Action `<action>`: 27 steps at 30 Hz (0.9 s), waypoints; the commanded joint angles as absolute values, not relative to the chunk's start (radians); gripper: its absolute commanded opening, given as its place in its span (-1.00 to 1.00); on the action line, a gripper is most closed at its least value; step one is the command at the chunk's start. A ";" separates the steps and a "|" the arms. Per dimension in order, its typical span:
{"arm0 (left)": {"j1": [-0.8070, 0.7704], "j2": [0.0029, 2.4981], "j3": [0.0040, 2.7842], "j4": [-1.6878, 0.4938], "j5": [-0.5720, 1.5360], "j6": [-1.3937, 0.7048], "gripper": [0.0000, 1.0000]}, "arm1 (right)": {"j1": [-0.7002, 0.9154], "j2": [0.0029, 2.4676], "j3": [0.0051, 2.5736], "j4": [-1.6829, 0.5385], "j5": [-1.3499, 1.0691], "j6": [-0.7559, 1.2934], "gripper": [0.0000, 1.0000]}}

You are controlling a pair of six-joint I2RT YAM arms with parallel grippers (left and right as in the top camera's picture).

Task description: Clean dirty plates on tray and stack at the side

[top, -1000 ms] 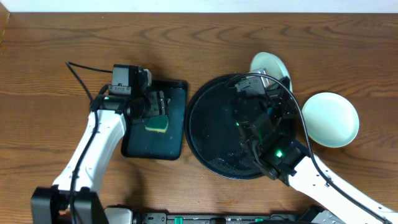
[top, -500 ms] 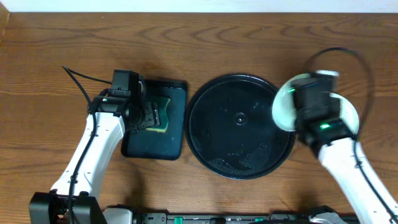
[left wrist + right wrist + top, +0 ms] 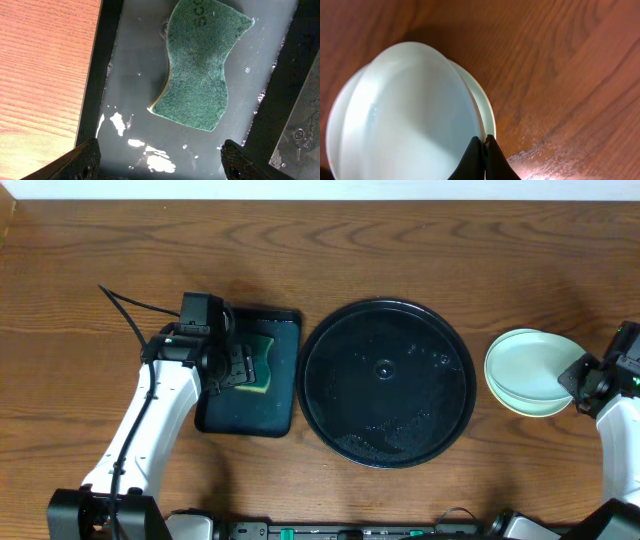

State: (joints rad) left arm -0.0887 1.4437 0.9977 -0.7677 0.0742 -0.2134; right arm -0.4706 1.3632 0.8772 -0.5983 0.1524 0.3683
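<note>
The large round black tray (image 3: 388, 383) lies mid-table with no plate on it, only wet smears. Right of it a stack of pale plates (image 3: 530, 372) rests on the wood; the top one looks mint-blue. My right gripper (image 3: 580, 377) is shut on the rim of the top plate (image 3: 405, 115), which sits over another plate (image 3: 487, 107). My left gripper (image 3: 160, 157) is open above the rectangular tray, just short of the green sponge (image 3: 200, 65). The sponge also shows in the overhead view (image 3: 258, 370).
The small rectangular black tray (image 3: 250, 415) holds the sponge and wet patches (image 3: 150, 160), left of the round tray. Bare wooden table (image 3: 330, 250) lies all around. A black cable (image 3: 130, 305) runs off the left arm.
My right arm swung from over the round tray to the right, carrying a plate onto the stack beside the tray. The left arm lowered slightly over the sponge, then held still.
</note>
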 commanded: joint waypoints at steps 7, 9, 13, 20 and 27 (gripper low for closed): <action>-0.086 1.441 1.016 -0.778 0.059 -0.226 0.56 | -0.482 1.375 0.871 -0.575 -0.127 0.378 0.50; -0.083 1.440 1.016 -0.785 0.060 -0.226 0.56 | -0.472 1.375 0.871 -0.551 -0.347 0.274 0.61; -0.058 1.405 1.016 -0.839 0.067 -0.225 0.56 | -0.387 1.373 0.876 -0.650 -0.509 0.127 0.99; -0.039 1.201 0.985 -0.910 0.111 -0.185 0.56 | -0.218 1.320 0.877 -0.905 -0.237 0.083 0.99; -0.040 0.807 0.835 -0.881 0.131 -0.190 0.56 | -0.112 1.013 0.854 -0.863 -0.206 0.020 0.98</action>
State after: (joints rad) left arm -0.0418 0.9581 0.9020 -0.8837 0.1108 -0.2043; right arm -0.1463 1.1751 0.8680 -0.8871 -0.2428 0.0784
